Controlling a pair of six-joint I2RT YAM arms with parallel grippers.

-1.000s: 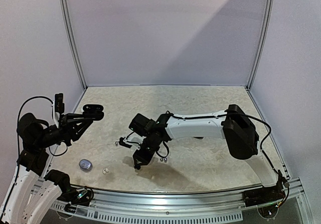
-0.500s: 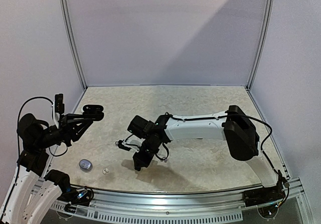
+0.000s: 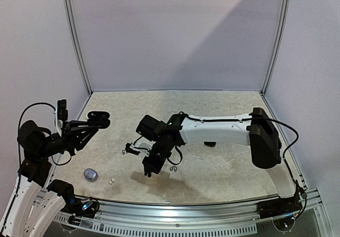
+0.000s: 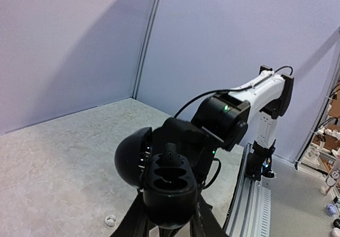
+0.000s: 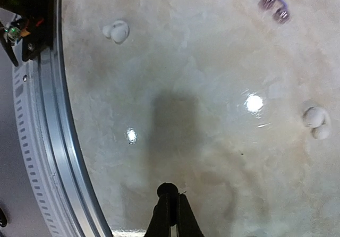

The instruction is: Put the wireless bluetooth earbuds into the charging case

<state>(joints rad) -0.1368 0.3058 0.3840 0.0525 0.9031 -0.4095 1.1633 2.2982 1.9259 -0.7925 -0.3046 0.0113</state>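
My left gripper (image 4: 170,208) is shut on the black charging case (image 4: 169,194), held up above the table's left side (image 3: 98,118). Its lid (image 4: 132,162) stands open, and one black earbud (image 4: 170,154) sits in the far slot. The two nearer slots show dark hollows. My right gripper (image 5: 171,208) is shut on a small black earbud (image 5: 168,189), held a little above the table near the front middle (image 3: 149,171). Loose white earbuds (image 5: 117,31) (image 5: 314,121) lie on the table.
A silvery pair of earbuds (image 5: 274,7) lies beyond the right gripper. A grey pebble-like case (image 3: 91,174) and a white bud (image 3: 112,180) lie at the front left. The metal rail (image 5: 50,141) borders the table's near edge.
The right gripper's jaws have closed on the black earbud, and the right arm has shifted slightly to the right. The left arm and the case have stayed still.
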